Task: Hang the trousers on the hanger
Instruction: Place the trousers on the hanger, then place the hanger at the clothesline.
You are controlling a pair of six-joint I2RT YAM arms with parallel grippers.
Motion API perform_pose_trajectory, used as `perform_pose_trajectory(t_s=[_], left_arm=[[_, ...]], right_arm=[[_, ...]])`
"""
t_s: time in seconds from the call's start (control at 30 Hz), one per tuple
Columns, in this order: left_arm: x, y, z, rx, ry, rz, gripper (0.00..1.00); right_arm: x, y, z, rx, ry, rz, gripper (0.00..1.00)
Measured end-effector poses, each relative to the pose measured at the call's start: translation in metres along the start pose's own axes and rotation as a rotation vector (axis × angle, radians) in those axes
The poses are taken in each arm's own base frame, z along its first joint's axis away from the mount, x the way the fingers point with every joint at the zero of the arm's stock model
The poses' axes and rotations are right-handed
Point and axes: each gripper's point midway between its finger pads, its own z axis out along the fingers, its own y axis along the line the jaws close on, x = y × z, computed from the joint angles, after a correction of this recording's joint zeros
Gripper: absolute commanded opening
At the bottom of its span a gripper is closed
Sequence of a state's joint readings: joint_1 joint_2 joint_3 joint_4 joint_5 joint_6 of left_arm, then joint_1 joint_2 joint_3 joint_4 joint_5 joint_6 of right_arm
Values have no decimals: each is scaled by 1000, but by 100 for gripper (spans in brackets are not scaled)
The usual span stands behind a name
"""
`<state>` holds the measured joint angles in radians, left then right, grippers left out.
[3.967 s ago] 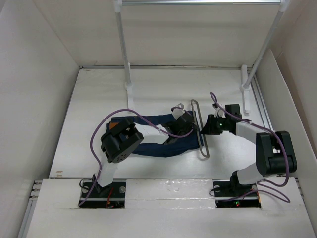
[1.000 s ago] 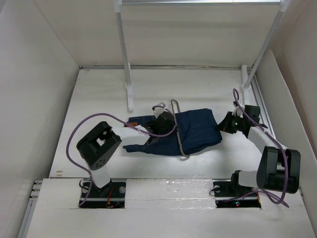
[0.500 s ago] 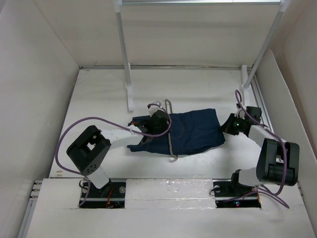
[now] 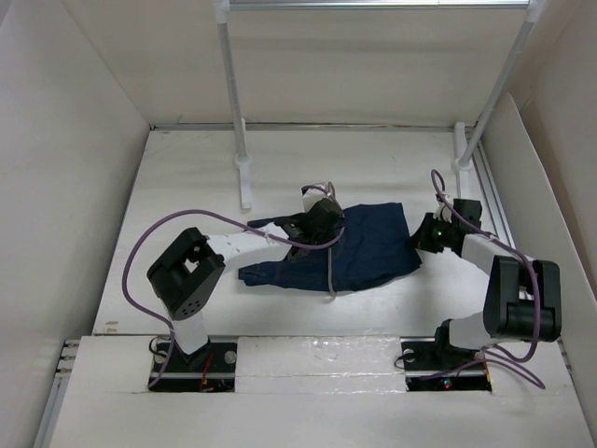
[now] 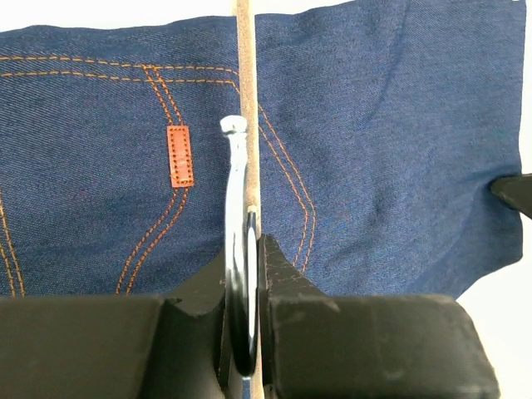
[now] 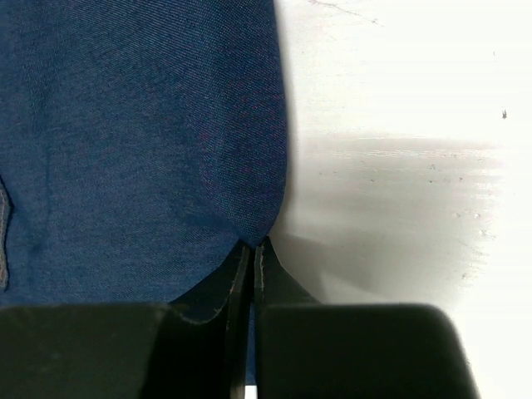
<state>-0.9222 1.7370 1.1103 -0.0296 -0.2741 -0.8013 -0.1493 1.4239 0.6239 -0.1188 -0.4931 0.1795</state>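
Trousers [image 4: 368, 245] flat on table [image 4: 187, 187], hanger [image 5: 244, 83] lying across them 12 to 6 o'clock | left gripper [image 5: 243, 249] clamped on hanger | right gripper [image 6: 252, 249] pinching trousers' 3 o'clock edge

White table [image 4: 187, 177], boxed in by pale walls [image 4: 65, 187] at left, back and right. Two thick white poles, left [image 4: 231, 84] and right [image 4: 499, 84], planted on feet near the far edge, leaning up to a metal rail [image 4: 373, 4] across the top
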Motion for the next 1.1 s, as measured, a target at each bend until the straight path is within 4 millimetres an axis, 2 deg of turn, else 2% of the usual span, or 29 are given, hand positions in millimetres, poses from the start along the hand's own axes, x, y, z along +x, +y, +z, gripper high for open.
perform_pose_trajectory(t_s=[0.03, 0.1, 0.13, 0.27, 0.4, 0.5, 0.53, 0.57, 0.7, 0.77, 0.83, 1.0, 1.1], left_arm=[[-1, 0, 0, -6, 1, 2, 0], [-2, -1, -1, -13, 6, 4, 0], [-4, -2, -2, -15, 7, 5, 0], [-17, -12, -13, -28, 17, 10, 0], [-47, -35, -28, -7, -21, -1, 0], [-70, -53, -41, 20, -57, -11, 0], [-76, -58, -45, 31, -67, -15, 0], [-78, -59, -46, 33, -69, -16, 0], [-97, -76, -61, 66, -86, -21, 0], [-105, -82, -69, 75, -86, -19, 0], [-114, -91, -76, 89, -93, -19, 0], [-130, -108, -84, 119, -100, -19, 0], [-133, -112, -88, 125, -94, -17, 0]], right_arm=[[0, 0, 0, 2, 1, -1, 24], [1, 0, 0, 5, 4, -3, 39], [1, 1, 0, 7, 6, -6, 50], [-2, 15, -15, 2, 1, -48, 67], [-30, 58, -55, -46, -112, -147, 70], [-52, 106, -97, -132, -246, -230, 64], [-55, 124, -111, -175, -286, -249, 54], [-55, 141, -122, -217, -312, -265, 47], [-37, 199, -149, -397, -323, -249, 47], [-27, 221, -153, -468, -297, -217, 58], [-19, 240, -152, -517, -269, -186, 62], [-4, 274, -133, -570, -195, -110, 63], [4, 283, -121, -547, -168, -80, 64]])
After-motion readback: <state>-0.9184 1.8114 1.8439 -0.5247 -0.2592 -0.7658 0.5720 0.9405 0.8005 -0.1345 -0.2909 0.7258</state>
